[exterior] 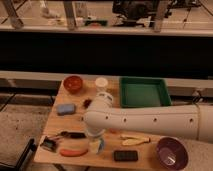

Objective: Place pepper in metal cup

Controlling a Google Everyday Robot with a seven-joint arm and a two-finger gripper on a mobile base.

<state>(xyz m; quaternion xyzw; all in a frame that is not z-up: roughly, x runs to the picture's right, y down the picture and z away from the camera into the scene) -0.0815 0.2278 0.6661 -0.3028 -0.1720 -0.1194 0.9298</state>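
Observation:
The pepper (74,151), slim and red-orange, lies near the table's front edge at the left. A small dark shiny object (48,144) at the front left corner looks like the metal cup. My white arm (150,122) reaches in from the right, bends at the elbow and points down. My gripper (94,146) hangs just right of the pepper, over the small blue cup (100,145), which it mostly hides.
On the wooden table (55,127) stand a red bowl (74,83), a white cup (101,82), a green tray (145,92), a blue sponge (65,108), a black-handled tool (73,134), a pale yellow banana shape (135,141), a black block (125,155) and a purple bowl (171,152).

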